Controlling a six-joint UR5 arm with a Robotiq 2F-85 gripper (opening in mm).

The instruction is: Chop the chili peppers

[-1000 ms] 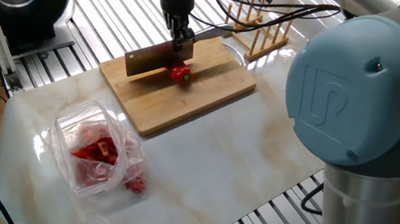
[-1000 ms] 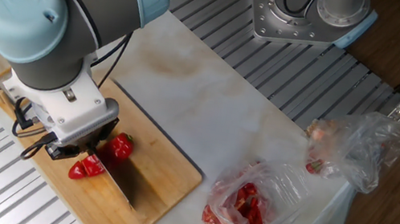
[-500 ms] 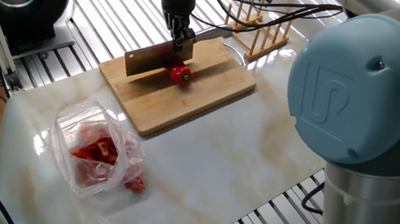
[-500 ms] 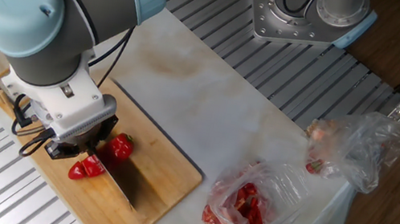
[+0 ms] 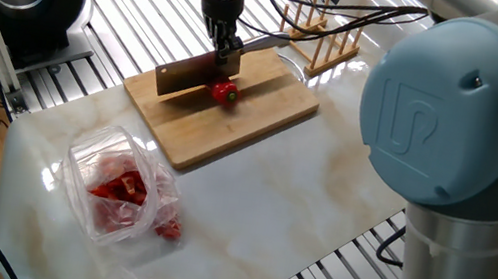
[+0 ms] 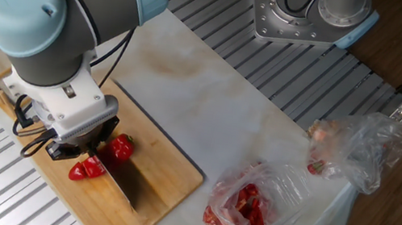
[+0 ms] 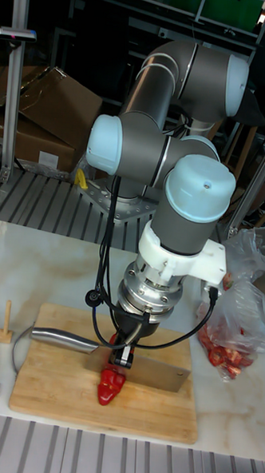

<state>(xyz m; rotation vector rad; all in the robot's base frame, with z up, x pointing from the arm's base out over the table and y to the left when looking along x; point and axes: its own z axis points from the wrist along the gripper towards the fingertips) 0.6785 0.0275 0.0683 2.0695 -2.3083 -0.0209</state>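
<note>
Change over the last second was negligible: the pincer (image 7: 124, 350) remained clamped on the cleaver (image 5: 188, 77), blade low on the cutting board (image 6: 165, 180) at the worktop's far side. In the other fixed view the chili peppers (image 6: 121, 146) lay in three red pieces, two on one side of the blade and one on the other (cuts apparently made). Further chopping was judged outstanding.
</note>
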